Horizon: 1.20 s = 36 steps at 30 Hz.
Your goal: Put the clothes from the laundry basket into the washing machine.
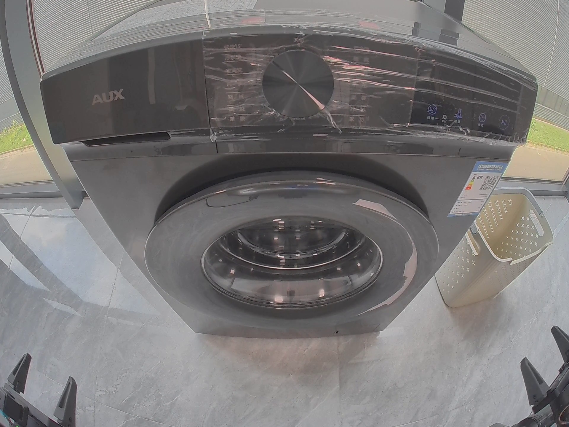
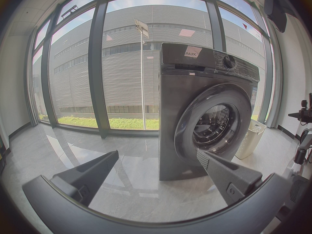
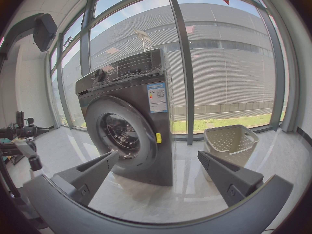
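A dark grey washing machine (image 1: 284, 167) stands straight ahead on the floor, its round glass door (image 1: 291, 250) closed. The machine (image 2: 204, 111) also appears in the left wrist view and in the right wrist view (image 3: 130, 121). A cream laundry basket (image 1: 495, 250) stands right of the machine; its inside (image 3: 231, 140) looks empty. My left gripper (image 2: 157, 156) is open, low at the bottom left, well short of the machine. My right gripper (image 3: 156, 155) is open too, low at the bottom right (image 1: 548, 360), near the basket. Neither holds anything.
Glossy grey marble floor (image 1: 237, 375) spreads in front of the machine. Tall windows with dark frames (image 2: 96, 65) rise behind it. Open floor lies left of the machine. In each wrist view, my other arm and body are off to the side.
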Tool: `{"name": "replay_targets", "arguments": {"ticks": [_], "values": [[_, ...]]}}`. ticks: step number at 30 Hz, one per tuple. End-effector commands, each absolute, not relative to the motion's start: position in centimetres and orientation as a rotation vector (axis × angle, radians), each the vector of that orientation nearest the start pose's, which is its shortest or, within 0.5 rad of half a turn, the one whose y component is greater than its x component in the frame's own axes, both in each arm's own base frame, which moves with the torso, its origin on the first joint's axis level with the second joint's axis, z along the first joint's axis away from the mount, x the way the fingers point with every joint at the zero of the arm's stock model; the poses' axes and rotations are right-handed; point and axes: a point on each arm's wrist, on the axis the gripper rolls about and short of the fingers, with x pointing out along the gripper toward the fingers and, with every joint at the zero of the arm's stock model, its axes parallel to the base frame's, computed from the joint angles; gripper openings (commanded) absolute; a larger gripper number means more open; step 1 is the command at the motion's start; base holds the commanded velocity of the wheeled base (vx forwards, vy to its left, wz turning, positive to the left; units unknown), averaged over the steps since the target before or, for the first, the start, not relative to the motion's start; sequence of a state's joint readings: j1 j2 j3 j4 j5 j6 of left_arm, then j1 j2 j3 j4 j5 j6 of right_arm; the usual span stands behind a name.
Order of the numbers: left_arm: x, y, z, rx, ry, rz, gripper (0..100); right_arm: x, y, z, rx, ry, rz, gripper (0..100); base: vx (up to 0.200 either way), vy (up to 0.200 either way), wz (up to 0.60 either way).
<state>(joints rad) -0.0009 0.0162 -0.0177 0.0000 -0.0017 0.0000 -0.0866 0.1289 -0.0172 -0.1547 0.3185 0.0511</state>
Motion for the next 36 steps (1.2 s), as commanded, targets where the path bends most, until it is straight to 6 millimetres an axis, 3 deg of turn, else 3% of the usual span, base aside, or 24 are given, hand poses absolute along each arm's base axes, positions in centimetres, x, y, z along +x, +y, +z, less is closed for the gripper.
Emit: {"name": "replay_targets", "arguments": {"ticks": [1, 2, 5, 13, 16, 21, 36], "values": [[-2.3, 0.0, 7.6, -0.005, -0.003, -0.003, 100, -1.6, 0.6, 8.7, 0.026, -0.02, 0.077, 100, 0.0, 0.0, 0.0], [-2.3, 0.0, 7.6, -0.005, -0.003, -0.002, 100, -1.6, 0.3, 8.4, 0.006, 0.014, -0.048, 100, 0.0, 0.0, 0.0], [-2.3, 0.0, 7.6, -0.006, -0.003, -0.002, 100, -1.6, 0.2, 8.2, -0.018, 0.039, -0.098, 100, 0.0, 0.0, 0.0], [-2.3, 0.0, 7.6, -0.008, -0.003, 0.002, 100, -1.7, 0.2, 8.2, -0.069, 0.034, -0.043, 100, 0.0, 0.0, 0.0], [-2.3, 0.0, 7.6, -0.009, -0.003, 0.003, 100, -2.1, 0.0, 8.0, -0.066, -0.022, 0.074, 100, 0.0, 0.0, 0.0], [-2.3, 0.0, 7.6, -0.006, -0.003, 0.0, 100, -2.3, 0.0, 7.7, 0.011, -0.017, -0.005, 100, 0.0, 0.0, 0.0], [-2.3, 0.0, 7.6, -0.003, -0.003, 0.0, 100, -2.3, 0.1, 7.6, -0.006, -0.005, 0.041, 100, 0.0, 0.0, 0.0]]}}
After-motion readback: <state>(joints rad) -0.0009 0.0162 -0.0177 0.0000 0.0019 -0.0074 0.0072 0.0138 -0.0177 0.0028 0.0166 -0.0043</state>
